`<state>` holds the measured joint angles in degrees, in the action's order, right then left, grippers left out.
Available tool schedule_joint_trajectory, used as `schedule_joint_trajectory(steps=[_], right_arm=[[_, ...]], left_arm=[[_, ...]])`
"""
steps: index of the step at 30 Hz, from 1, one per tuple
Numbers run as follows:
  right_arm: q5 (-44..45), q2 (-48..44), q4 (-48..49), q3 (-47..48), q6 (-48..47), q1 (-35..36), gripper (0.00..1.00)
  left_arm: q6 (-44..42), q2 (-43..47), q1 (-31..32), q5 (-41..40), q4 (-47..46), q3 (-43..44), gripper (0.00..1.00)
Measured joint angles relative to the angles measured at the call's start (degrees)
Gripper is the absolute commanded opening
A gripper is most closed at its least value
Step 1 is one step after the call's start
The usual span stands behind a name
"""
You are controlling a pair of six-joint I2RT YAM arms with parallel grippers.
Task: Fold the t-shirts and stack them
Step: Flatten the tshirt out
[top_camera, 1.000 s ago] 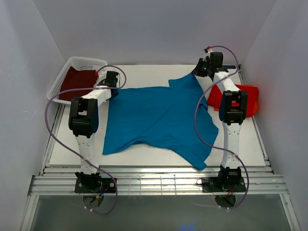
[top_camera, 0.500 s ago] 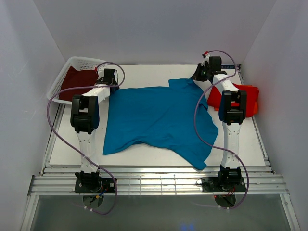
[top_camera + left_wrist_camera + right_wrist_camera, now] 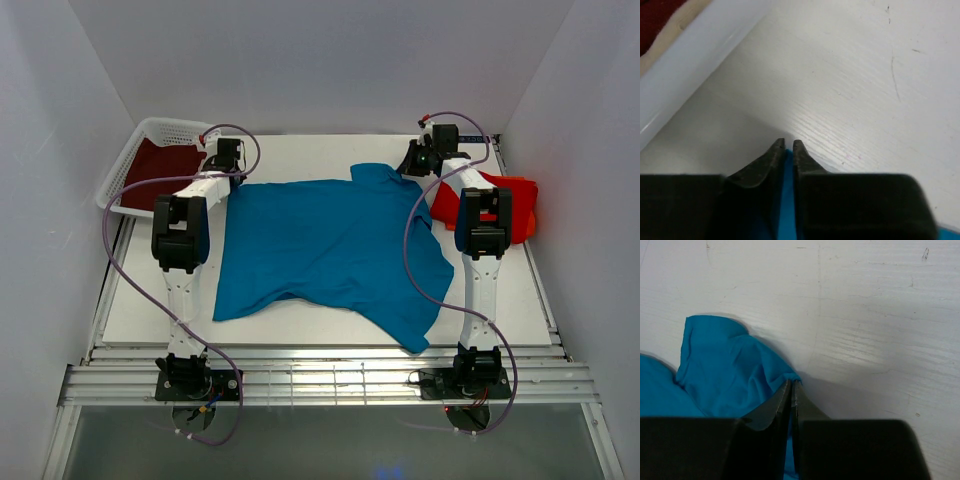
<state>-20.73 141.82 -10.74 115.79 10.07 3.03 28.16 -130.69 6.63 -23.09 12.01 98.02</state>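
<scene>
- Both arms have reached farther back; the lifted far sleeve now lies lower
- Left hand pinches the teal-blue t-shirt at its far-left corner; right hand pinches its far-right sleeve
- Shirt spread flat on the counter, long axis left–right, sleeves rightward

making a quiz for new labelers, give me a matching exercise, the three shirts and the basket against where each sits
1. teal-blue t-shirt
2. red-orange t-shirt
3. maroon t-shirt
4. white basket

A. inside the basket
B. far left corner of the table
C. spread out mid-table
D. bunched at the right edge

Pairs: 1-C, 2-D, 3-A, 4-B
</scene>
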Motion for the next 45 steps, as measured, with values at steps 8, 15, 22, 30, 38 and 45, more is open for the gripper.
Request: schedule_joint_trajectory(steps=[8,15,22,30,38,45], right_arm=[[0.0,0.0,0.1,0.0,0.6,0.0,0.08],[0.5,0.1,1.0,5.4,3.8,0.0,0.08],[0.0,0.2,8.1,10.8,8.2,0.0,0.08],[-2.0,0.2,10.9,9.8,9.8,0.0,0.08],[-2.6,0.2,10.7,7.9,9.5,0.0,0.08],[-2.6,0.2,10.7,6.5,9.0,0.0,0.08]], left_arm=[[-1.0,-4.5,-0.5,0.0,0.9,5.3,0.00],[-0.7,-5.0,-1.1,-0.1,1.5,7.2,0.00],[-0.8,-5.0,-2.3,0.2,1.2,12.9,0.00],[-0.8,-5.0,-3.8,4.0,0.3,14.0,0.00],[1.2,-8.9,-4.2,8.6,3.7,15.9,0.45],[5.0,-6.5,-4.2,10.8,3.1,9.9,0.50]])
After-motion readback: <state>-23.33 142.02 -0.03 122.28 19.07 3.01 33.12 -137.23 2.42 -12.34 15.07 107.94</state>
